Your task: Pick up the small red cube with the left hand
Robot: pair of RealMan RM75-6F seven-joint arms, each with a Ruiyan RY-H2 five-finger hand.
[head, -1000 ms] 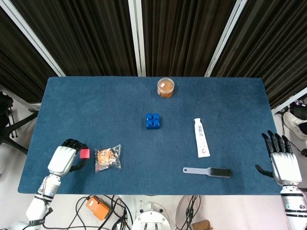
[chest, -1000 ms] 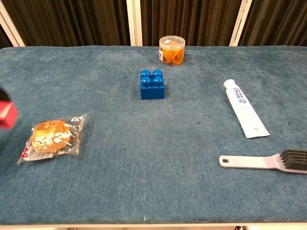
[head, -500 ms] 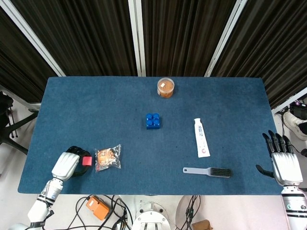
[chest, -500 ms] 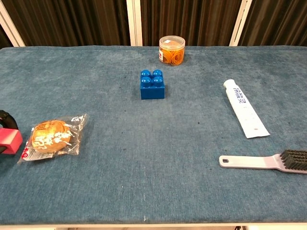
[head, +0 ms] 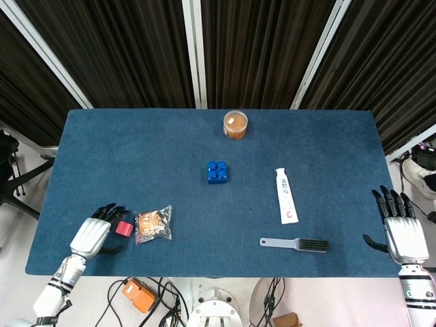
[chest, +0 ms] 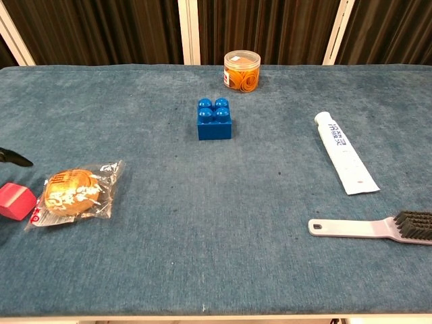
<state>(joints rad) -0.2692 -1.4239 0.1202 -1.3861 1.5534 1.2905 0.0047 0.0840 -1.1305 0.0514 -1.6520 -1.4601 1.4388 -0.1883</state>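
Small red cube on the bench, left hand unclenched beside it.

We see the cube lying on the blue cloth near the front left corner, touching the edge of the wrapped bun packet on its right. The left hand lies flat just left of the cube, fingers spread toward it and holding nothing; we cannot tell whether the fingertips touch it. In the chest view only a dark fingertip shows at the left edge, above the cube. The right hand rests off the right end of the bench, fingers straight and apart, holding nothing.
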